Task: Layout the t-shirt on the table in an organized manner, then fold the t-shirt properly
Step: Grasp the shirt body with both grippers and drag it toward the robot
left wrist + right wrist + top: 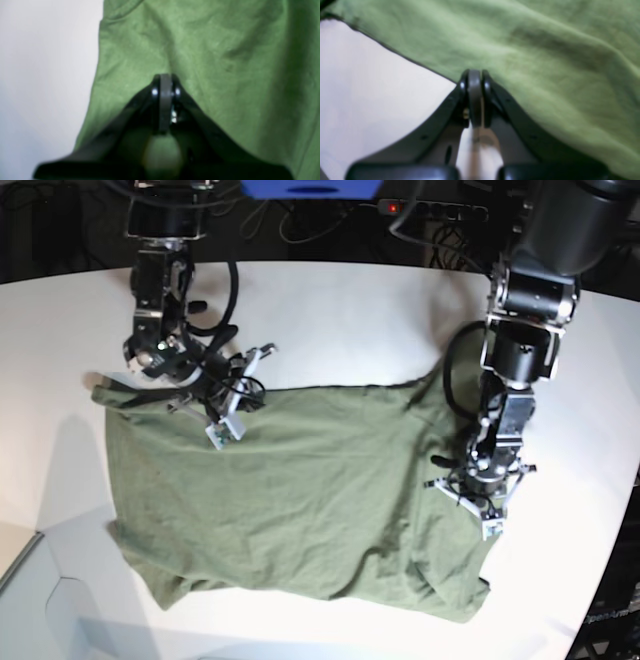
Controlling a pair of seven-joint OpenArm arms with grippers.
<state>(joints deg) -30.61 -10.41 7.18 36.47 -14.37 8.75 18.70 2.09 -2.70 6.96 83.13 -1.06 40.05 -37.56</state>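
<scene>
The olive-green t-shirt [300, 490] lies spread but wrinkled on the white table [340, 320]. Its right side is bunched and its lower hem is uneven. My left gripper [480, 510] is down on the shirt's right side. In the left wrist view its jaws [165, 76] are pressed together in the cloth [212, 50], and a crease runs up from the tips. My right gripper [218, 430] sits at the shirt's upper left edge. In the right wrist view it [475, 72] is shut right at the hem [545, 50], with bare table [370, 87] to its left.
Black cables and a power strip [440, 210] lie beyond the table's far edge. A black cable [455, 370] loops from the left arm over the shirt's upper right corner. The table's curved front edge [30, 550] drops off at the lower left.
</scene>
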